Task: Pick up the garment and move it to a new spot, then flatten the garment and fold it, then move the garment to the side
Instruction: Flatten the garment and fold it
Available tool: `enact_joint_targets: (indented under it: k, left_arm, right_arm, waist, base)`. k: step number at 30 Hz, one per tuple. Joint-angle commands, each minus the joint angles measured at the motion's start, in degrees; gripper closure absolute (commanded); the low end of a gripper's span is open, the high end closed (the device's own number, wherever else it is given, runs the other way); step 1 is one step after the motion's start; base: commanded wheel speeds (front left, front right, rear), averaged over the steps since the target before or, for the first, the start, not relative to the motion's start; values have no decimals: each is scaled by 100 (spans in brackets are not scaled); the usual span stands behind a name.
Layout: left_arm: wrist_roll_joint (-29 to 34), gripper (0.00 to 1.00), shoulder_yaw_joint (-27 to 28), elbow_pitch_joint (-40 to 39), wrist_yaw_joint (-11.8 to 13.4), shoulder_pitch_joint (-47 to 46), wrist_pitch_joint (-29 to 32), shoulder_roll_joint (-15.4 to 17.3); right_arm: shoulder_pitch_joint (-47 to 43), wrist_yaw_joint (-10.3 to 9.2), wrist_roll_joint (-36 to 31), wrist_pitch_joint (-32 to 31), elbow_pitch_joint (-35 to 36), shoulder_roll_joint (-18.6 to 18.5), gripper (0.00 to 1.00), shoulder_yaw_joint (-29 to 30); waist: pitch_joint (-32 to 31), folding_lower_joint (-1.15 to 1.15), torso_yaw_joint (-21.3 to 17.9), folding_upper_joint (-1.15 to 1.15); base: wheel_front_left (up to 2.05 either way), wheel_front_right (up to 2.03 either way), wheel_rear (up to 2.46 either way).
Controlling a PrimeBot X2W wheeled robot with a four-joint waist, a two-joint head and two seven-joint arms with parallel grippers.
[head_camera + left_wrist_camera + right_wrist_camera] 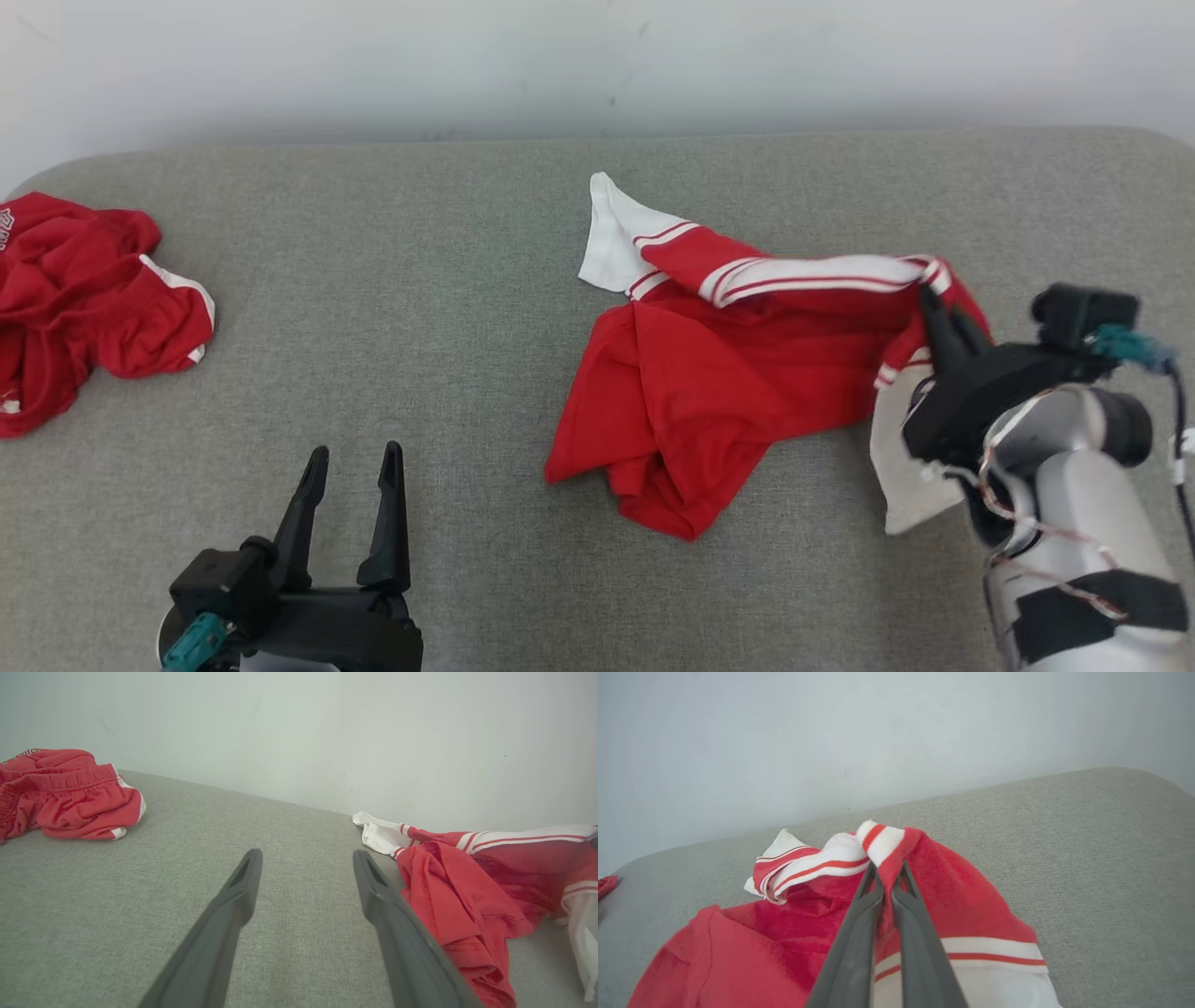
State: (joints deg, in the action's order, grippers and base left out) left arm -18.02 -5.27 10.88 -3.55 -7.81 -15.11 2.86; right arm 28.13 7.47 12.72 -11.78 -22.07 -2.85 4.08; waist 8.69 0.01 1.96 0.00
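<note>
The garment (709, 373) lies crumpled on the cushion (392, 280), right of its middle. The right gripper (936, 303) is clenched on a red fold beside the striped cuff (878, 842), toward the cushion's right edge. The left gripper (353, 455) hangs released over the cushion's near edge, left of middle, holding nothing. By my reading the task has barely begun: the grasp is made and lifting has begun, but moving, flattening, folding and setting aside are all left.

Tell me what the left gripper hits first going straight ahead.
Likely the left gripper meets bare grey woven cushion near the pale wall; the crumpled red-and-white jersey lies just right of its line. Depth unclear.
</note>
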Motion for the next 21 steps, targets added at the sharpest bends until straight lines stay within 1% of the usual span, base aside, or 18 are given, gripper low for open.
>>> enact_joint_targets:
  k: [1,3,6,9,11,14,16,18,21]
  left_arm:
    - [24,0,1,-22,-16,-47,-7,4]
    - [33,0,3,-31,-24,-81,-7,4]
    - [65,0,-3,-34,-28,-125,-7,5]
    - [102,0,-13,-36,-38,-174,-7,3]
    - [126,0,-25,-40,-53,-231,-7,4]
    - [168,0,-29,-47,-72,-286,-6,4]
    - [203,0,-35,-53,-80,-323,-7,4]
    - [218,0,-44,-67,-74,-342,-7,4]
    - [251,0,-53,-79,-66,-308,-7,4]
  right_arm:
    - [138,5,-12,-67,23,-16,100,126]
    - [304,5,229,-167,-112,-44,100,513]
    - [669,5,334,-237,-516,-94,100,1189]
    - [1088,5,76,-13,-1146,-288,100,1984]
    - [1378,5,-203,307,-1562,-373,0,2506]
    - [1709,5,-695,657,-2141,-512,0,3070]
    - [1869,5,-1007,861,-2407,-601,0,3274]
    - [1940,5,-1297,1041,-2602,-678,0,3384]
    - [1895,5,-1685,1324,-2751,-737,0,3243]
  waist:
    - [36,-1,35,0]
    - [82,-1,64,0]
    - [179,-1,118,0]
    - [283,-1,177,0]
    - [350,-1,228,0]
    - [418,-1,283,0]
    - [443,-1,305,0]
    - [448,-1,308,0]
    - [402,-1,271,0]
  base:
    - [0,0,0]
    - [0,0,0]
    - [0,0,0]
    - [0,0,0]
    - [0,0,0]
    - [0,0,0]
    - [0,0,0]
    - [0,0,0]
    - [0,0,0]
